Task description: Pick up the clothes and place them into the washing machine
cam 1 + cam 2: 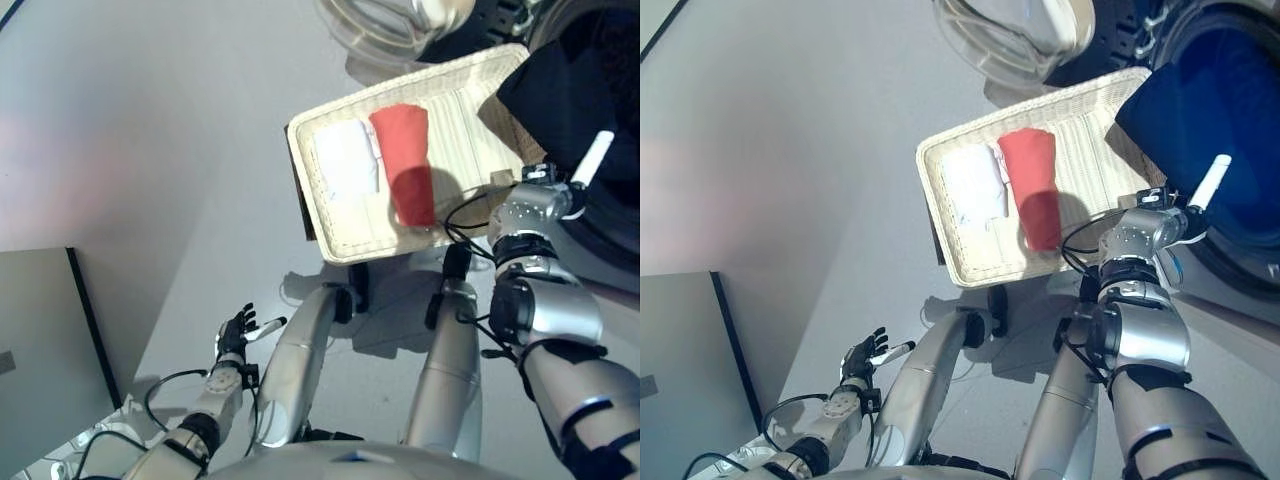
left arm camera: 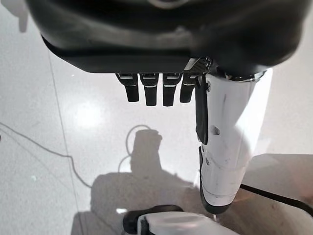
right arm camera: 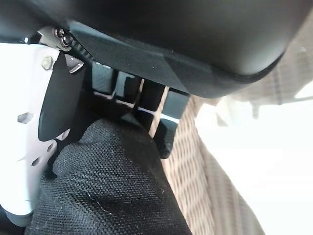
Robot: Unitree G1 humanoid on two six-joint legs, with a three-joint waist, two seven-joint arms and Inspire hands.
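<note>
A shallow wicker basket (image 1: 340, 250) holds a folded white cloth (image 1: 347, 158) and a red cloth (image 1: 405, 160) side by side. My right hand (image 1: 594, 158) is at the basket's right end, by the washing machine's opening (image 1: 615, 215). Its fingers (image 3: 146, 103) are curled on a dark navy cloth (image 1: 570, 80), which hangs over the basket's corner and in front of the drum; the cloth also shows in the right wrist view (image 3: 102, 186). My left hand (image 1: 236, 335) hangs low at the left over the floor, open and empty, with fingers (image 2: 151, 88) straight.
The machine's round glass door (image 1: 385, 25) stands open beyond the basket. The dark brown box (image 1: 301, 205) shows under the basket's left edge. A grey panel (image 1: 40, 350) stands at the lower left, with pale floor (image 1: 150, 120) between.
</note>
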